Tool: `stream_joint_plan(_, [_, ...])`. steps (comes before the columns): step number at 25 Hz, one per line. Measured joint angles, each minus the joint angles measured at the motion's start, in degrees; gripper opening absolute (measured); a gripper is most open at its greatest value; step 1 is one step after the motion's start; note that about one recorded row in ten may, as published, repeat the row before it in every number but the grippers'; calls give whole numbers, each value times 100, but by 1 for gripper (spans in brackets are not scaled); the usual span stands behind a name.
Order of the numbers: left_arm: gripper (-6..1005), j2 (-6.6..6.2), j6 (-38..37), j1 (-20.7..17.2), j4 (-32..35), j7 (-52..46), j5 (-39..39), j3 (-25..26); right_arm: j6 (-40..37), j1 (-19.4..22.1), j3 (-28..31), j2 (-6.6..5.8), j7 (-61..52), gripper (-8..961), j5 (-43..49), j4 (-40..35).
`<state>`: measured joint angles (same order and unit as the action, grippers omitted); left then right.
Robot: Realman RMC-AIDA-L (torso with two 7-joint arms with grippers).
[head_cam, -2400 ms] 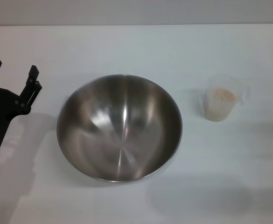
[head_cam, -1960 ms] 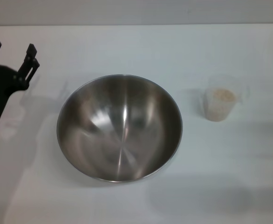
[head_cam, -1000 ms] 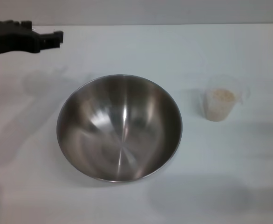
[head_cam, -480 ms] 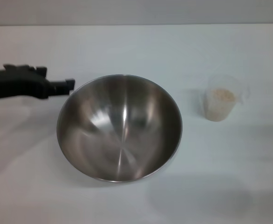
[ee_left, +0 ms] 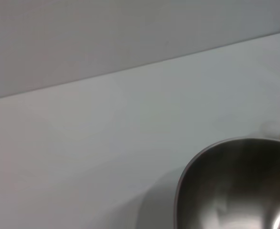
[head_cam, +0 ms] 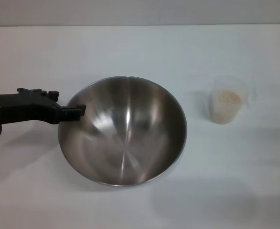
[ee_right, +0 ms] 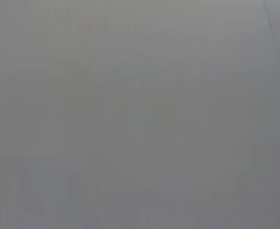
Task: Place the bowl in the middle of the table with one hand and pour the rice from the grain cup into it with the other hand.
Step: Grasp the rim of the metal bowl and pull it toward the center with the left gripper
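The steel bowl (head_cam: 123,131) stands upright on the white table (head_cam: 130,47), slightly left of centre in the head view. My left gripper (head_cam: 78,110) reaches in level from the left, turned side-on, and its tip sits at the bowl's left rim. The left wrist view shows part of the bowl (ee_left: 235,191) close by. To the right of the bowl, and apart from it, the clear grain cup (head_cam: 226,106) stands upright with rice (head_cam: 227,98) inside. My right gripper is out of view, and its wrist view shows only flat grey.
Bare white tabletop surrounds the bowl and the cup on all sides. The table's far edge (head_cam: 140,25) runs along the top of the head view, with a grey wall (ee_left: 130,33) behind it.
My left arm swung from upright at the far left, went level, then came down and right until its tip reached the bowl's left rim. The bowl and the cup have not moved.
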<state>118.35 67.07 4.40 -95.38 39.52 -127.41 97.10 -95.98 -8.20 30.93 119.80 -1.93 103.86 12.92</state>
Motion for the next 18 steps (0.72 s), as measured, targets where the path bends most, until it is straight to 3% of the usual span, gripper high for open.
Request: stream_joint_plan(18, [816,11,-360,99,703,284,-14,-194,19,41,-134,0,-1,842,-9,0])
